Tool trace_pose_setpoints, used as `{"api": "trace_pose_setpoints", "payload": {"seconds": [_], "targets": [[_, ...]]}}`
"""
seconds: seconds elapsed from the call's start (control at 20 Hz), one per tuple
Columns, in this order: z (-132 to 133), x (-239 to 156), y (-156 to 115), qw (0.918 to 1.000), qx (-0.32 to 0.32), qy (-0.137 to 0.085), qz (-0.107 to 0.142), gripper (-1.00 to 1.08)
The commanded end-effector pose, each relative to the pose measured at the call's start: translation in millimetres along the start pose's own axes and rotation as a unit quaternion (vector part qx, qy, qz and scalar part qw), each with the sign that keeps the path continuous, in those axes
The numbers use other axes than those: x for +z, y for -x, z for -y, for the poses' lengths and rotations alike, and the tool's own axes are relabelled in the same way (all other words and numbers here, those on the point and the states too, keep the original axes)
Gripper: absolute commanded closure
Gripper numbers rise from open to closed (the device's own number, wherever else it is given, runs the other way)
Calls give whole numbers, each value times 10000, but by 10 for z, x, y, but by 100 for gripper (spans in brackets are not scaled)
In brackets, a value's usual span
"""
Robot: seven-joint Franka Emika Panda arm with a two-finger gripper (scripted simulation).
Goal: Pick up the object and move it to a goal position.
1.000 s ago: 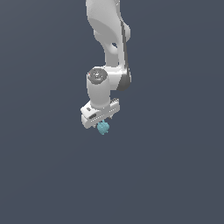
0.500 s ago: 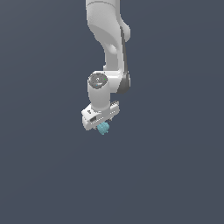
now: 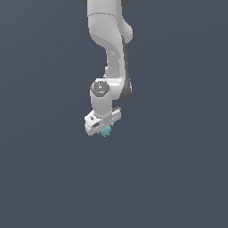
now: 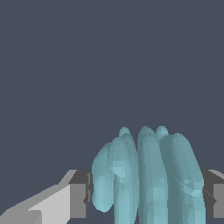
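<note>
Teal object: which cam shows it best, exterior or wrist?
Wrist view. The teal object fills the lower frame, its lumpy ridges clear, sitting between the claw pads on either side. The exterior view shows only a tiny teal speck peeking below the white claw, shape unreadable.

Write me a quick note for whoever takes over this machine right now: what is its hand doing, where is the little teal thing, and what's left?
Hand: shut on the teal blob, which sits between the two fingers in the wrist view.
Blob: tucked under the hand in the exterior view, against a plain dark background.
Done: the pick-up.
Left: carry it to the goal position. No goal marker shows in either view, so I cannot say how far remains.
</note>
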State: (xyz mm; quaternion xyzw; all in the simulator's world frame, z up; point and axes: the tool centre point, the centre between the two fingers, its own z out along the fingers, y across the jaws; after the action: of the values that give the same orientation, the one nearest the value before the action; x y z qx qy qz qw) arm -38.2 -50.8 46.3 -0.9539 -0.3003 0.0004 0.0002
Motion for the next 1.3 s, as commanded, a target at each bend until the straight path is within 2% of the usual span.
{"api": "trace_pose_setpoints", "payload": {"seconds": [0.0,0.7,0.95,1.25], "targets": [[-2,8,-4,10000,-1,3,-3,108],[-64,-30,-15,10000,0,6,-4,108],[-237,-119,-50,10000,0,6,-4,108],[-565,-287,-117,10000,-1,3,-6,108]]}}
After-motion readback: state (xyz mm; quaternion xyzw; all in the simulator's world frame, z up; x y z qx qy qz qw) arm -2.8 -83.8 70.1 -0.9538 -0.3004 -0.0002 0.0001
